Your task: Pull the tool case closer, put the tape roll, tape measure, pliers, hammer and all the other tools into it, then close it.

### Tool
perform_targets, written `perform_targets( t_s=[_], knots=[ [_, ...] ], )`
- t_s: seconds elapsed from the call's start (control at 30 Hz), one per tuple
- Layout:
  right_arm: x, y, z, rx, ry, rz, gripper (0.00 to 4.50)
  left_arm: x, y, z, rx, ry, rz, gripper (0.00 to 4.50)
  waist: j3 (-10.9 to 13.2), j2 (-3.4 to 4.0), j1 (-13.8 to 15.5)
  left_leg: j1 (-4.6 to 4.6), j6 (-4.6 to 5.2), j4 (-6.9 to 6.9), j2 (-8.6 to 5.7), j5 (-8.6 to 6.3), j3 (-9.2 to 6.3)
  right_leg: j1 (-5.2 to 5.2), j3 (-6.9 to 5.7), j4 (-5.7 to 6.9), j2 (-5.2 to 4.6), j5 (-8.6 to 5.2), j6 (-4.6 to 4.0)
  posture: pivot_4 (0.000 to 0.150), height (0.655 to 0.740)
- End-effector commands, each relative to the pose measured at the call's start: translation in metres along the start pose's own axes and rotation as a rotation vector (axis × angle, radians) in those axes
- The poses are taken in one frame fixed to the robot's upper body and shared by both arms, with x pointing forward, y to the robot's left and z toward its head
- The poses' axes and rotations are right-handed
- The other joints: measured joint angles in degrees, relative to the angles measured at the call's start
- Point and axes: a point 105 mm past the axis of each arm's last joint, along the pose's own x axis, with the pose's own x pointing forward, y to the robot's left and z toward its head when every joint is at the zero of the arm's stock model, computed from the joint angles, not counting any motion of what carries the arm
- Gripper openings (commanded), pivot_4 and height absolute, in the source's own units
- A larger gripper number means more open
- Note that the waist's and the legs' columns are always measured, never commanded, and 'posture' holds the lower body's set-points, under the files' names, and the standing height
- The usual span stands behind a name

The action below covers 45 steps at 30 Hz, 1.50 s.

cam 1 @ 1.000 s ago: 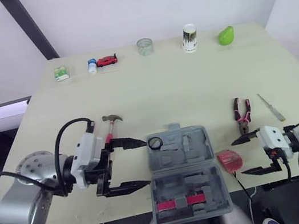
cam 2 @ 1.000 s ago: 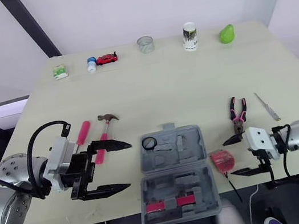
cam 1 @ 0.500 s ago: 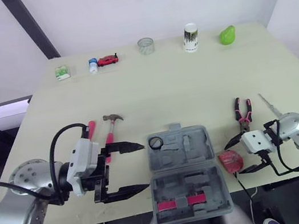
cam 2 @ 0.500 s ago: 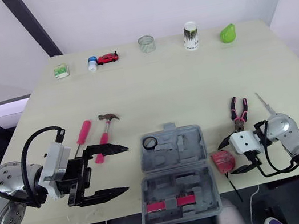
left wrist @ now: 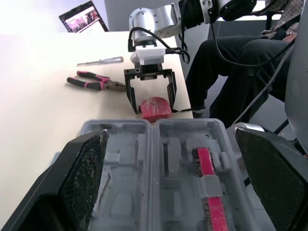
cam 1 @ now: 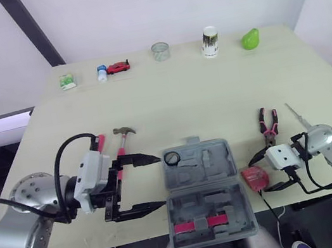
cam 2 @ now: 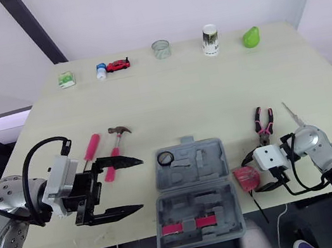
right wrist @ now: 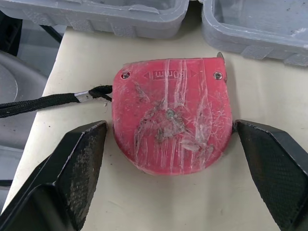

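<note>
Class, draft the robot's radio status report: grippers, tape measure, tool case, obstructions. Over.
Left gripper open, beside open tool case. Right gripper open, straddling red tape measure on table, not gripped. No obstruction between them.

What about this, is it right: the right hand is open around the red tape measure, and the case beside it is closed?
No. The case is open, both halves lying flat, as the left eye view shows. The rest holds: the right hand is open around the red tape measure beside it.
</note>
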Motion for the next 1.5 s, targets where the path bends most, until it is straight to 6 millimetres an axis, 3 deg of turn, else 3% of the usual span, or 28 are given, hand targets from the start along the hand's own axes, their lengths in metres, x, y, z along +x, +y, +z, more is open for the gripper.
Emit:
perform_targets(
  t_s=[0.03,0.37,0.53,0.83,1.2,1.5],
  knots=[
    [0.001,-0.005,0.006,-0.019,-0.009,-0.011,4.46,0.0,0.001,0.003,0.028,-0.003,-0.01,4.5,0.0,0.0,0.0,0.0,0.0,0.0,0.0,0.0,0.0,0.0,0.0,0.0,0.0,0.0,0.0,0.15,0.74],
    [0.0,-0.004,0.007,-0.02,-0.01,-0.009,4.46,0.001,0.002,0.001,0.032,-0.005,-0.01,4.5,0.01,0.01,0.07,-0.01,0.0,0.0,0.0,0.0,0.0,0.0,0.0,0.0,-0.01,0.0,0.0,0.15,0.74],
    [0.0,-0.002,0.006,-0.01,-0.01,-0.003,3.01,0.002,0.002,0.0,0.023,-0.002,-0.015,4.5,0.01,0.01,0.07,-0.01,0.0,0.0,0.0,0.0,0.0,0.0,0.0,0.0,-0.01,0.0,0.0,0.15,0.74],
    [-0.007,0.002,0.008,-0.008,-0.005,-0.017,3.0,0.004,0.003,0.002,0.027,-0.008,-0.012,4.5,0.01,0.01,0.1,-0.02,0.0,0.0,0.0,0.0,0.0,0.0,-0.01,-0.01,-0.01,0.0,0.0,0.15,0.74],
    [-0.054,-0.01,0.019,0.123,0.19,-0.236,3.0,0.012,0.009,0.003,0.013,-0.049,0.01,4.5,0.08,0.12,0.09,-0.05,0.0,0.0,-0.02,0.0,-0.02,-0.02,-0.03,0.0,-0.02,0.0,0.01,0.15,0.74],
    [-0.051,-0.036,0.048,0.155,0.388,-0.274,3.0,0.012,0.02,0.002,0.006,-0.054,0.023,4.5,0.09,0.12,0.1,-0.1,0.01,0.0,-0.03,0.0,-0.04,-0.06,-0.04,-0.01,0.0,0.0,0.02,0.15,0.74]
  ],
)
